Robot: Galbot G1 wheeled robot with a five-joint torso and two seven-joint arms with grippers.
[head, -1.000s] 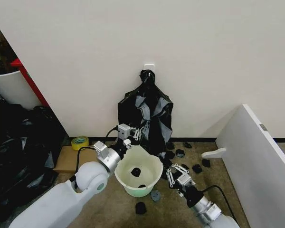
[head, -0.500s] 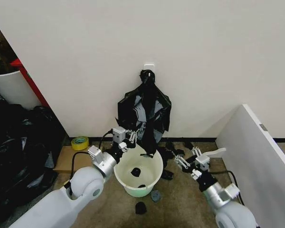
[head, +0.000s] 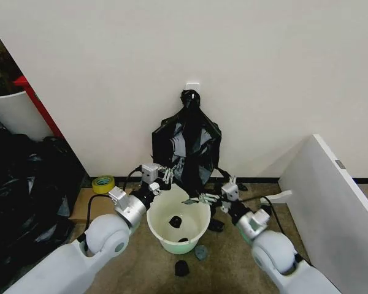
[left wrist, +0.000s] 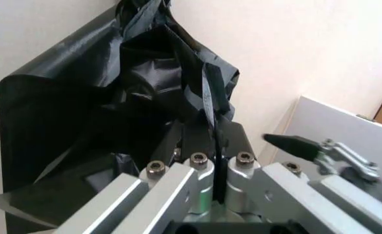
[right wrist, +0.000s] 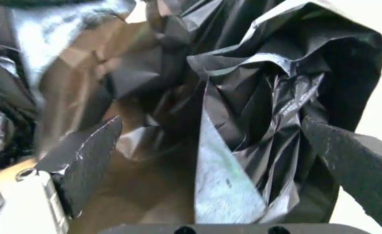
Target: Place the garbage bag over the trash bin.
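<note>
A knotted bundle of black bags (head: pixel 187 144) hangs from a wall hook above the cream trash bin (head: pixel 196 231), which stands on the floor with its pale green base. My left gripper (head: pixel 164 176) is at the bin's far left rim. It is shut on a thin fold of the garbage bag (left wrist: pixel 207 97) that comes out of the bundle's lower front. My right gripper (head: pixel 196 198) reaches over the bin's far right rim. It stands open, and crinkled black plastic (right wrist: pixel 256 107) lies between its spread fingers (right wrist: pixel 87 161).
Small black scraps lie in the bin (head: pixel 175 221) and on the floor around it (head: pixel 181 267). A yellow tape roll (head: pixel 103 183) sits on a cardboard box (head: pixel 86 207) at the left, beside piled black bags (head: pixel 24 190). A white panel (head: pixel 331 196) stands at the right.
My right arm has swung from right of the bin left to the hanging plastic. The left gripper has shifted slightly left along the bin's rim, and the bundle has swayed.
</note>
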